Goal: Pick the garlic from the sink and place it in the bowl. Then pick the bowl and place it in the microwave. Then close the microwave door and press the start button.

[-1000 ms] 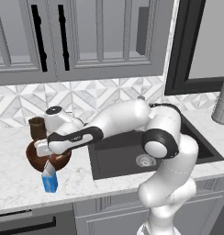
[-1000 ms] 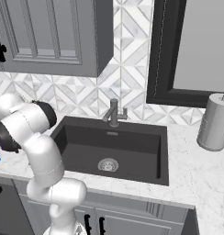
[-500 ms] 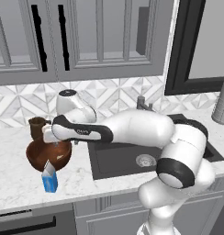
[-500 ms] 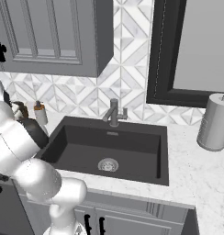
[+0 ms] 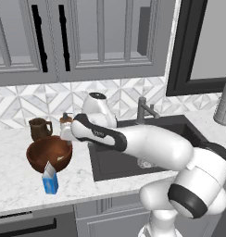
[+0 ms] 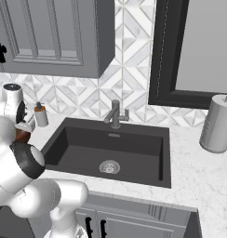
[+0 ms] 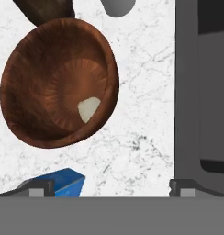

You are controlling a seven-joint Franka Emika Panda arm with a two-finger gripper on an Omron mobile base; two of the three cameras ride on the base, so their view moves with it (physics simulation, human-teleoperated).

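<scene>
Hand view: looks down on the wide, glossy reddish-brown wooden bowl [image 7: 58, 82] with the small pale cream garlic [image 7: 88, 109] lying inside it, low on the inner wall toward the gripper's side.
Gripper: the gripper [image 7: 111, 189] shows two dark tips standing wide apart with nothing between them; the garlic is already out of its grasp.
Key relation: the bowl sits up and to the left of the gripper's midline in the hand view, so the nearest rim is the lower-right arc; a rim grasp looks to need a shift toward that edge.
Long axis: the bowl is round, so no preferred axis; the garlic is too small to judge.
Surface: white marbled tabletop [image 5: 13, 180], bowl [image 5: 49, 155] around the middle of its depth, left of the dark charcoal sink [image 5: 133, 159].
Neighbours: a dark brown handled mug [image 5: 38, 128] just behind the bowl, a small blue carton [image 5: 50, 181] just in front of it.
Room: grey cabinets above, patterned tile backsplash.
Next, as judged: lift the bowl toward the microwave.
</scene>
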